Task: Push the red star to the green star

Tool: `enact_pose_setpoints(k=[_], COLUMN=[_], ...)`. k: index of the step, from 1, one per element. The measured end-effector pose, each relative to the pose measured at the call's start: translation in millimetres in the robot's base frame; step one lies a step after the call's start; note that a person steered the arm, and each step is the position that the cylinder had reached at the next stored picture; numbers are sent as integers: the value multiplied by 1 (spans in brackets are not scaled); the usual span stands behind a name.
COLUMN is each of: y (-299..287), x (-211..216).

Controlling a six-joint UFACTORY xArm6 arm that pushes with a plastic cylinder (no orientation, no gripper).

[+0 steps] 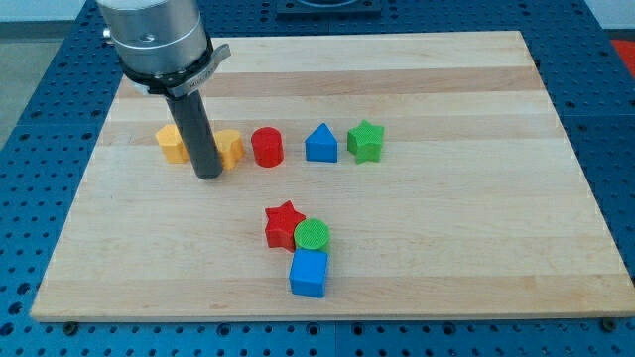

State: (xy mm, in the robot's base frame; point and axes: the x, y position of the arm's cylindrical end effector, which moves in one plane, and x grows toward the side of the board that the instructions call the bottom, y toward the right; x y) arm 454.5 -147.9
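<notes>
The red star [282, 224] lies low in the middle of the wooden board, touching a green round block [313, 235] on its right. The green star [365, 141] sits up and to the right, beside a blue triangular block [320, 144]. My tip [208, 175] stands on the board at the view's left, well up and left of the red star, between two yellow blocks.
A yellow block [172, 144] and another yellow block [230, 148] flank the rod. A red cylinder [267, 147] stands right of them. A blue cube [309, 273] lies just below the green round block. The board's edge [327, 315] runs along the view's bottom.
</notes>
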Motion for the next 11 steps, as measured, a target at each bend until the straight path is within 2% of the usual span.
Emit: enact_pose_setpoints(k=[2,3,6,7,9,10,11], y=[-21,-5,154,184,183,210,235], x=[81,91,83,80,119,116,78])
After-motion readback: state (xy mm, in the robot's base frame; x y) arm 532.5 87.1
